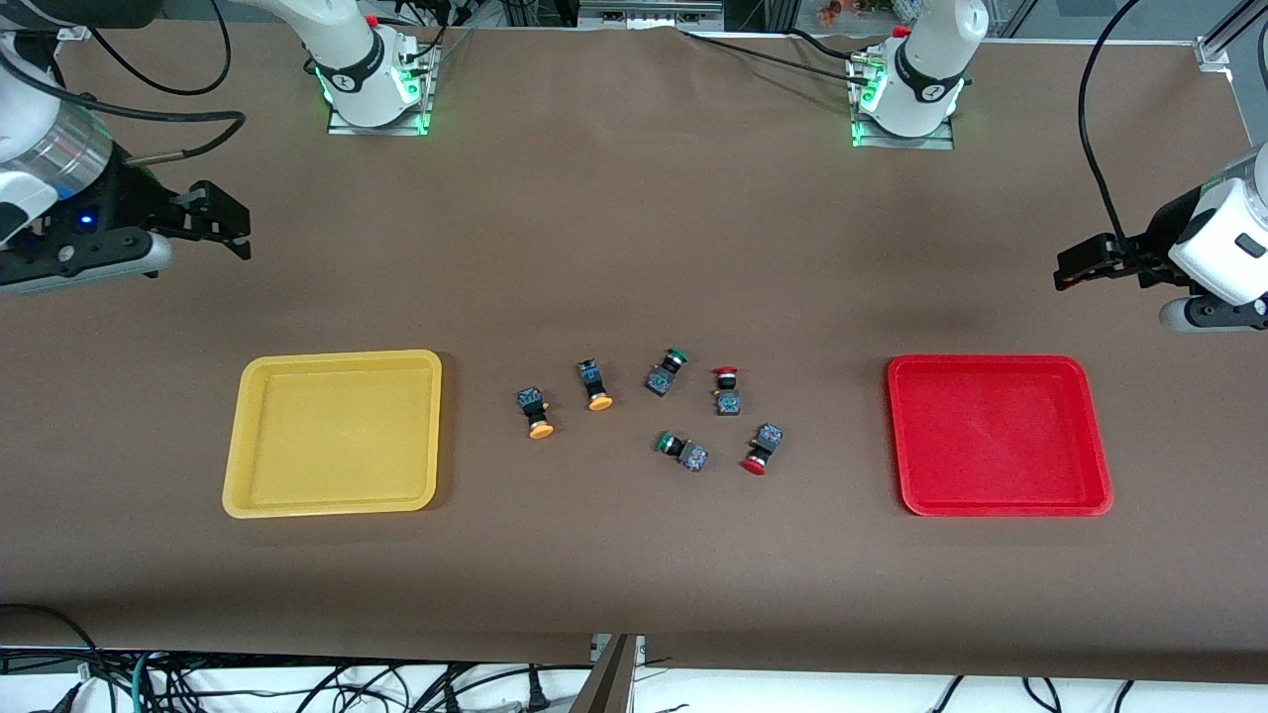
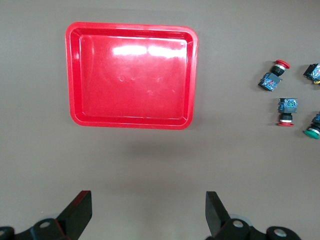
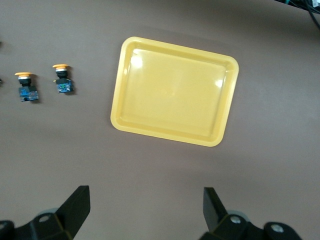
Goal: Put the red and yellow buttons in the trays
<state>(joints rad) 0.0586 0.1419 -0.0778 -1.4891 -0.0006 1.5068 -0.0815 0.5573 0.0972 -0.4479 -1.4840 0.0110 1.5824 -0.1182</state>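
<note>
Front view: brown surface (image 1: 634, 248), yellow tray (image 1: 334, 434) toward the right arm's end, red tray (image 1: 999, 436) toward the left arm's end, both w/ nothing in them. Six switches lie on their sides btwn the trays. Two yellow-cap buttons, one (image 1: 535, 412) closest to the yellow tray, the other (image 1: 593, 384) just beside it and a bit farther from the camera. Two red-cap buttons sit toward the red tray: one (image 1: 727, 389) farther from the camera, one (image 1: 763, 449) nearer. Two green-cap switches, one (image 1: 667, 371) beside the farther red button, one (image 1: 682, 451) nearer the camera beside the nearer red one. Right hand (image 1: 213, 226) hangs above bare surface at the right arm's end, farther from the camera than the yellow tray; left hand (image 1: 1085, 267) same at the left arm's end, farther than the red tray. Both arms wait. Left wrist view: left hand (image 2: 148, 212) w/ fingers (image 2: 77, 212) wide apart, holding nothing; red tray (image 2: 132, 121) and both red buttons (image 2: 272, 76) (image 2: 286, 111) seen past it on the surface, plus a green cap (image 2: 313, 131) at the edge. Right wrist view: right hand (image 3: 145, 210) fingers (image 3: 75, 207) also spread, nothing btwn them; yellow tray (image 3: 173, 136) and the two yellow buttons (image 3: 26, 86) (image 3: 62, 78) side by side near it.
</note>
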